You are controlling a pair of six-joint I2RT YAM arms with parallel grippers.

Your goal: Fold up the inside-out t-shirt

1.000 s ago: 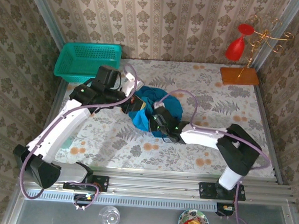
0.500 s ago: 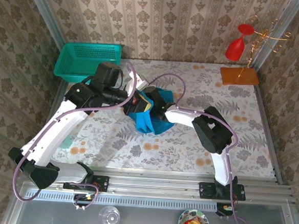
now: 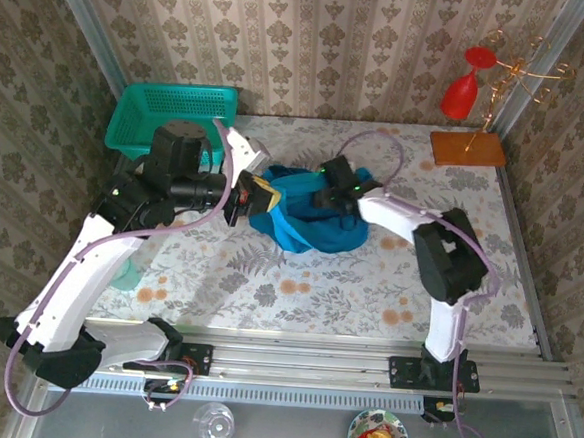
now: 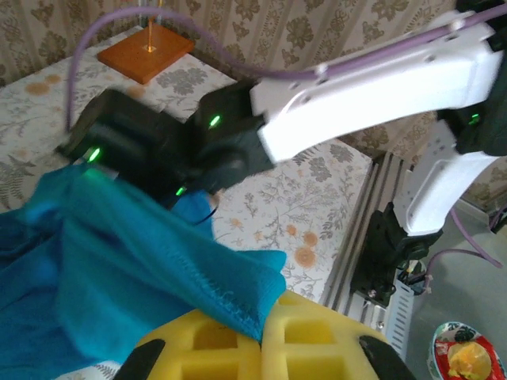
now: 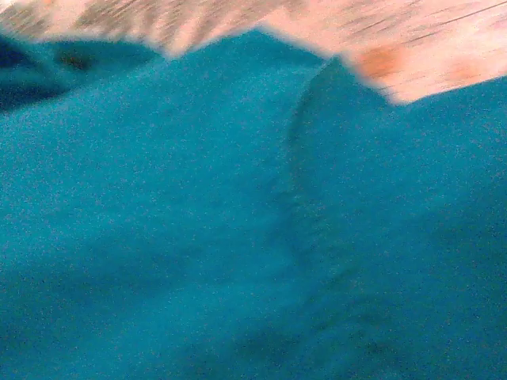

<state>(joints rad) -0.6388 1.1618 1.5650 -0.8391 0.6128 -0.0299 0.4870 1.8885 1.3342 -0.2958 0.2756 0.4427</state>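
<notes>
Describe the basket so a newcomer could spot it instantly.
Start at the floral-patterned table; look to its far left corner, against the wallpapered wall. There sits the rigid teal plastic mesh basket. Unlike the crumpled teal-blue cotton t-shirt mid-table, it is rectangular with perforated walls.

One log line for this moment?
teal cotton t-shirt: bunched, unfolded | left end effector: shut on t-shirt | right end effector: above t-shirt
</notes>
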